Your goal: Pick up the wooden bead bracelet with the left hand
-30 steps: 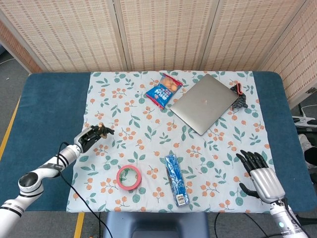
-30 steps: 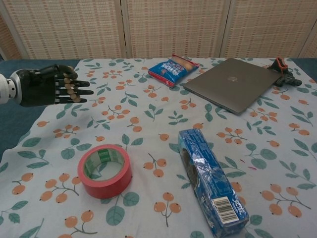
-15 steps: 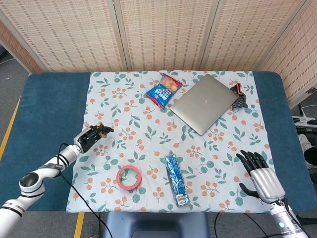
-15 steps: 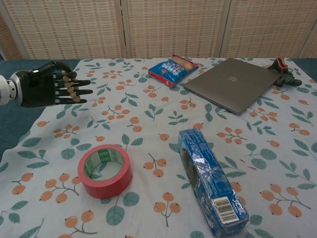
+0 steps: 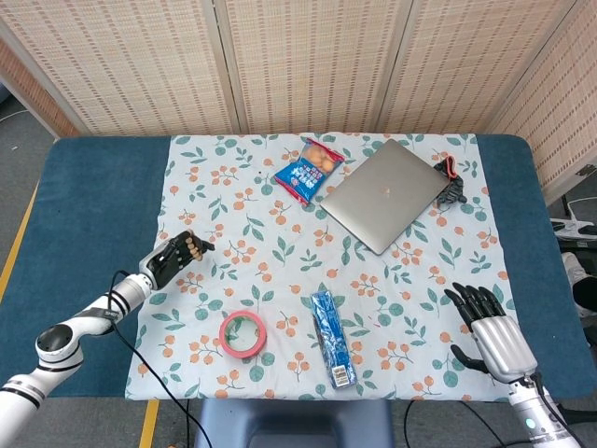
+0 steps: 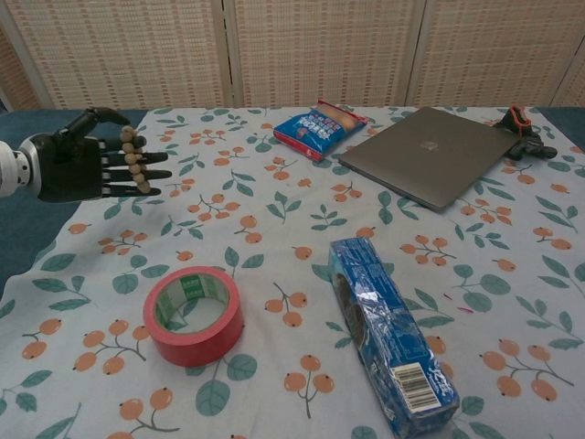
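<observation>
Left hand [image 6: 87, 166] is raised clear of the floral cloth [image 6: 274, 229] near its left border, with the wooden bead bracelet [image 6: 134, 159] draped across the outstretched fingers; the thumb arches over the top, but whether it presses on the beads cannot be told from either view. The bracelet hangs off the table, carried on the hand, so the pickup looks essentially made; judged from this, what remains is securing the hold and keeping the lift level, since beads looped over straight fingers could slide off the tips if the hand tilts forward. Curling the fingers in would seem the prudent next move. Right hand [image 5: 490, 329] sits at the near right corner, fingers spread, holding nothing, well apart from the action. Room around the left hand is good: blue table [image 5: 93, 196] lies bare to its left, and the nearest object, the red tape roll [image 6: 193, 315], lies on the cloth below and toward the robot, well apart. The blue cracker pack [image 6: 391, 334], snack bag [image 6: 319, 126] and laptop [image 6: 425, 155] all lie further right, out of the way.
</observation>
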Controlling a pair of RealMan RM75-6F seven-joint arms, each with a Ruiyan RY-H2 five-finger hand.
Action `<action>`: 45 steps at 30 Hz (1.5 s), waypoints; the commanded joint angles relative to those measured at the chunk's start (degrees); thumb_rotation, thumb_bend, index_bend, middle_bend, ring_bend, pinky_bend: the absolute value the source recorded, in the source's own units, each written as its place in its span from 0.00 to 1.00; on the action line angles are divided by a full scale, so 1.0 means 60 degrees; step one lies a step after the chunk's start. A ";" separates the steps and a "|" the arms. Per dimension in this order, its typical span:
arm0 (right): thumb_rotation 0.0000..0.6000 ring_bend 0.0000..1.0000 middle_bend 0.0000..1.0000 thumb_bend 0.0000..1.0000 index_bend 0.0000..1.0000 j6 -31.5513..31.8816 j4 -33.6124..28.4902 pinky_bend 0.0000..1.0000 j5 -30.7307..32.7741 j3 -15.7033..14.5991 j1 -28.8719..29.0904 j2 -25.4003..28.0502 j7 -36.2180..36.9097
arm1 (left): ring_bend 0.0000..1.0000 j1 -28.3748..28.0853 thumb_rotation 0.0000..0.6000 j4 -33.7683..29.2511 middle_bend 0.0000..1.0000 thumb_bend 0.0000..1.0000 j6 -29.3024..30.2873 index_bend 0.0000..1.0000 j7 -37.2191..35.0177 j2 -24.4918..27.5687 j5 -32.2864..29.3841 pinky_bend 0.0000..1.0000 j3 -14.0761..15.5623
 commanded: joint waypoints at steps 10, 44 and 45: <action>1.00 0.00 0.00 0.23 0.00 0.0055 -0.0004 0.00 -0.0035 0.0003 -0.0020 0.0028 0.0053 | 0.06 0.0018 0.56 -0.0140 0.43 0.87 0.0031 0.63 0.0017 0.0044 -0.0034 0.00 0.0029; 1.00 0.00 0.00 0.27 0.00 0.0049 0.0012 0.00 -0.0037 0.0014 -0.0025 0.0030 0.0093 | 0.04 0.0247 1.00 -0.0309 0.36 0.52 -0.0302 0.37 0.1344 -0.0061 0.0130 0.00 -0.0129; 1.00 0.00 0.00 0.27 0.00 0.0049 0.0013 0.00 -0.0033 0.0016 -0.0025 0.0029 0.0086 | 0.04 0.0261 1.00 -0.0304 0.36 0.49 -0.0314 0.37 0.1333 -0.0075 0.0100 0.00 -0.0150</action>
